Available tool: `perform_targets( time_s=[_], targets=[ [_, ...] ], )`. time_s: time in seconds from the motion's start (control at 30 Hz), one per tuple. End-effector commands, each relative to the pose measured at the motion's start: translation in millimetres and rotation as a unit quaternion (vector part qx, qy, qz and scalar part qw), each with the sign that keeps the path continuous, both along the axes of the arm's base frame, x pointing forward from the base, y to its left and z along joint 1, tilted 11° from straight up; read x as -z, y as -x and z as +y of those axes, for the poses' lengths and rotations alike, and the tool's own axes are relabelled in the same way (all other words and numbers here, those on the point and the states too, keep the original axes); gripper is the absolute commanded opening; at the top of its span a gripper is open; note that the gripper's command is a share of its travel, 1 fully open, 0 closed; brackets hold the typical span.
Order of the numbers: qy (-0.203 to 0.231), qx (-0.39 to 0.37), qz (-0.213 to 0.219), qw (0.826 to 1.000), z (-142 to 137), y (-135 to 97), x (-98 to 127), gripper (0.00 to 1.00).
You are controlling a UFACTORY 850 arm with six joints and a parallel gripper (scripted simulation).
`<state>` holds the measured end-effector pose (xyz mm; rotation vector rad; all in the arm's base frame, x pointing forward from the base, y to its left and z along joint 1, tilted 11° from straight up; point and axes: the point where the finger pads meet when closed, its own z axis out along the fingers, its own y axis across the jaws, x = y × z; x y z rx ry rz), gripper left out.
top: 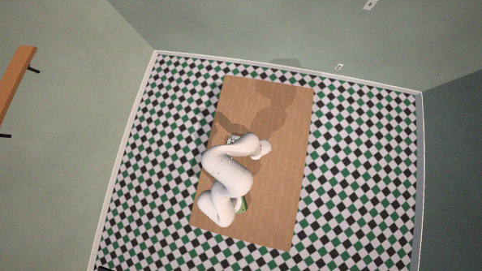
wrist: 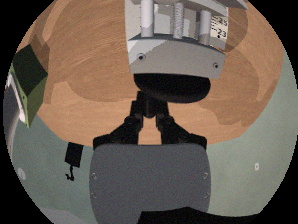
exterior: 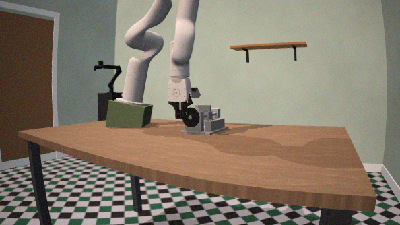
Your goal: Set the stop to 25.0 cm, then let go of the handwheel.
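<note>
A small grey stop mechanism [exterior: 206,120] stands on the wooden table [exterior: 215,153], with a black handwheel [exterior: 191,117] on its near left end. My gripper [exterior: 182,112] comes down from above and has let go of the handwheel. In the wrist view the handwheel [wrist: 172,88] is a dark disc right above my fingers, and the grey body [wrist: 176,26] with its rods and a printed scale [wrist: 220,27] lies beyond. The scale shows the numbers 25 and 23. From overhead my arm hides most of the mechanism [top: 233,139].
My arm stands on a green block [exterior: 128,114] at the table's back left. A black stand [exterior: 109,89] is behind it on the floor. A wooden shelf [exterior: 269,46] hangs on the far wall. A brown door [exterior: 25,85] is at the left.
</note>
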<state>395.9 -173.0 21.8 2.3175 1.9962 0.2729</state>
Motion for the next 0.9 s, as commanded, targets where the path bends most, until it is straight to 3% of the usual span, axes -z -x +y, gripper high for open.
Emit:
perform_targets(
  time_s=[0.0,0.87],
  targets=[
    [-0.002,0.0,0.001,1.0,-1,-3,-6,0.06],
    [-0.002,0.0,0.001,1.0,-6,-31,-20,0.06]
  ],
)
